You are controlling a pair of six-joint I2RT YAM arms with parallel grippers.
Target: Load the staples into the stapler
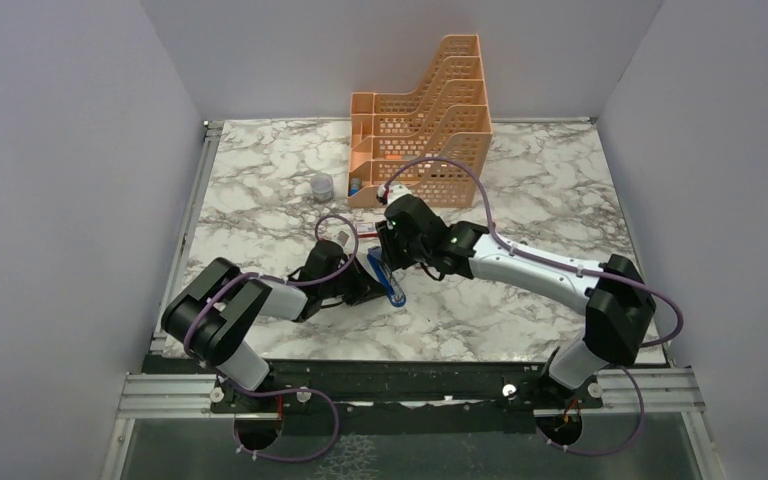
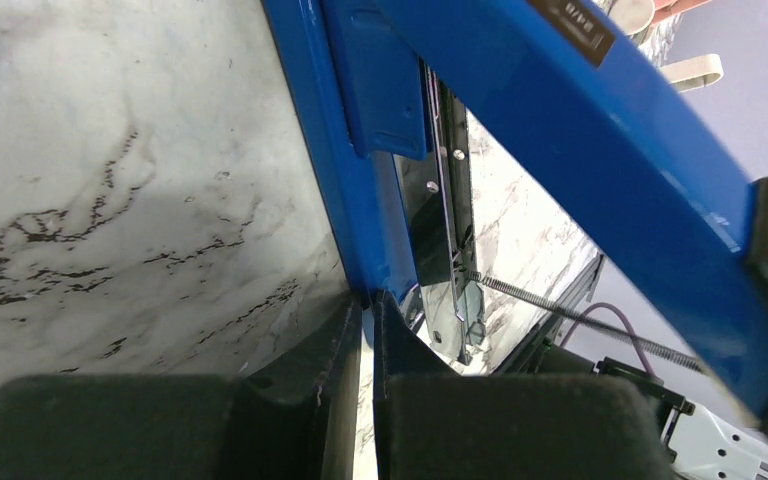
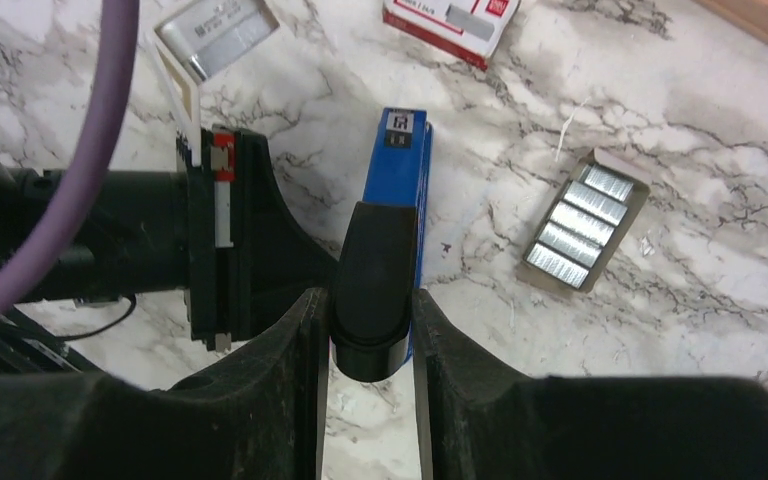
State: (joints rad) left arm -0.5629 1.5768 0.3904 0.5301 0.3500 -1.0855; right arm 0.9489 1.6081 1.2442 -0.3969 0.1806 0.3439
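Staples (image 3: 585,222) lie at two o'clock from the right gripper (image 3: 370,335), long axis running one-to-seven, nearer that arm; it and the left gripper (image 2: 365,320) each clamp the opened stapler (image 3: 400,165).

No text can be read: the small label (image 3: 399,130) on the stapler (image 3: 397,185) and the print on the red-and-white box (image 3: 450,25) are too blurred

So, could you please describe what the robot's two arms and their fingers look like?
The left arm and right arm both have bulky black joints joined by smooth white links, and a purple cable loops loosely along each. The left fingers and right fingers are matte black, wedge-shaped and tapering to narrow tips, with flat inner faces.
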